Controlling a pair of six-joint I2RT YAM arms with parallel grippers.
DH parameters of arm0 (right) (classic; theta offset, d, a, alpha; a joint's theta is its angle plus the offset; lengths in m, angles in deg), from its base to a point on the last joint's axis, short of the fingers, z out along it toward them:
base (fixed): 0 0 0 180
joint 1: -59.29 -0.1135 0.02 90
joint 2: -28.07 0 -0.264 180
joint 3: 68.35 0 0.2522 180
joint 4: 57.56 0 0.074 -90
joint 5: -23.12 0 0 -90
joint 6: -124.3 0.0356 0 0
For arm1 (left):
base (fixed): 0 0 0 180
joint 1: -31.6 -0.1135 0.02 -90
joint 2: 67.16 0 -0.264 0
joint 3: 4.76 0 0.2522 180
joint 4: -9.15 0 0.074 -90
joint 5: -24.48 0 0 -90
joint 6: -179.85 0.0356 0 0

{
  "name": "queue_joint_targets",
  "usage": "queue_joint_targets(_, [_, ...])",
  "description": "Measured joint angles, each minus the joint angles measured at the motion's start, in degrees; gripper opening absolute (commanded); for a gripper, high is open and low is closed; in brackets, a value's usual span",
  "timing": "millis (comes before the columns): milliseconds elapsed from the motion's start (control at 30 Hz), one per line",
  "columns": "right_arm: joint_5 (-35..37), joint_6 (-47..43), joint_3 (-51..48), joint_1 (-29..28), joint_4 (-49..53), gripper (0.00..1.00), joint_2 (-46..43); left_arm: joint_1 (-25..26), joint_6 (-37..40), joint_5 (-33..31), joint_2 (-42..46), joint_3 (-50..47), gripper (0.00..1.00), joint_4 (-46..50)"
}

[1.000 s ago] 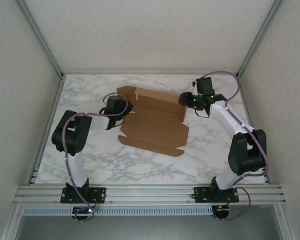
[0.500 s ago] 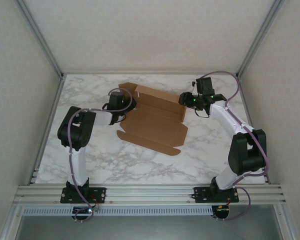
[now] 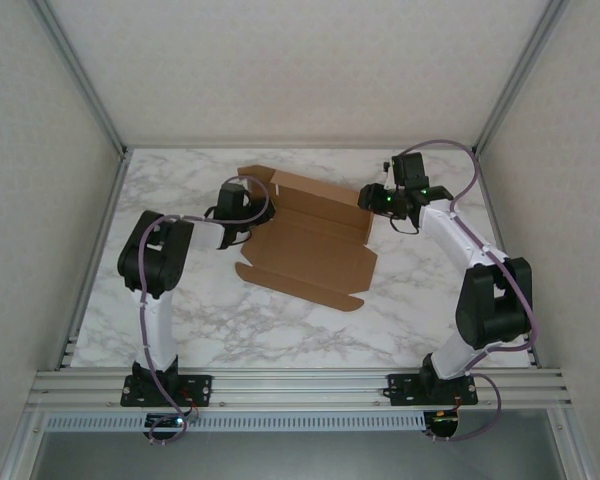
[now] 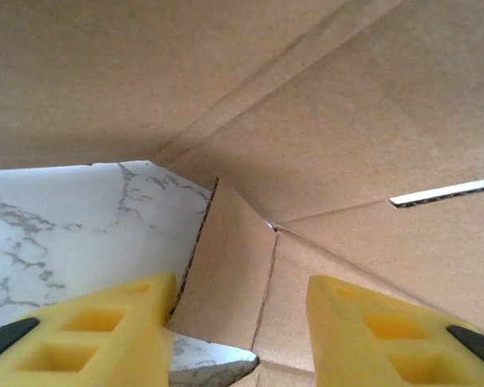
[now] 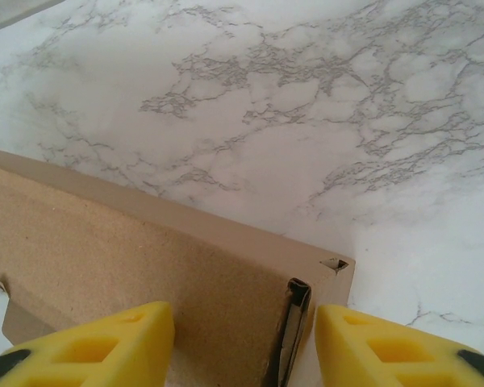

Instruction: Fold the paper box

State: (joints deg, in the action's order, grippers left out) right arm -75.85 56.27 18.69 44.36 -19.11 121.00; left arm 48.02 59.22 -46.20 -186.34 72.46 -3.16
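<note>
The paper box [image 3: 315, 255] lies partly folded in the middle of the marble table, with its back wall raised and its front flap flat. My left gripper [image 3: 248, 206] is at the box's back left corner. In the left wrist view its yellow fingers [image 4: 89, 334] stand apart, with a small side flap [image 4: 230, 262] of the paper box [image 4: 347, 121] between them. My right gripper [image 3: 372, 203] is at the back right corner. There its jaws [image 5: 244, 347] are open astride the doubled end [image 5: 294, 318] of the raised wall of the paper box [image 5: 105, 258].
White enclosure walls and slanted metal posts [image 3: 85, 90] ring the marble table [image 3: 280, 330]. An aluminium rail [image 3: 300, 385] with both arm bases runs along the near edge. Bare marble lies in front of the box and to its right [image 5: 347, 97].
My left arm has swung back and right, up to the box's left corner, and its jaws have narrowed. The box's front left corner slid slightly left. The right arm has barely moved.
</note>
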Motion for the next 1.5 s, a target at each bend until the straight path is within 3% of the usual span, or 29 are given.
queue_joint_targets(300, [-0.02,-0.33,0.28,0.07,0.00,0.48,0.31,1.05,4.68,-0.04,0.61,0.15,0.47,1.73])
queue_joint_targets(733, [0.24,-1.01,0.81,0.17,-0.02,0.46,0.83,6.75,12.22,-6.67,4.70,1.75,0.49,7.15])
queue_joint_targets(1233, [0.37,-1.05,1.20,0.55,0.02,0.46,1.20,7.15,14.62,-7.67,3.26,5.57,0.50,13.27])
queue_joint_targets(1500, [0.35,-1.66,1.73,0.59,0.35,0.46,1.53,8.41,19.76,-10.12,3.23,8.31,0.51,20.02])
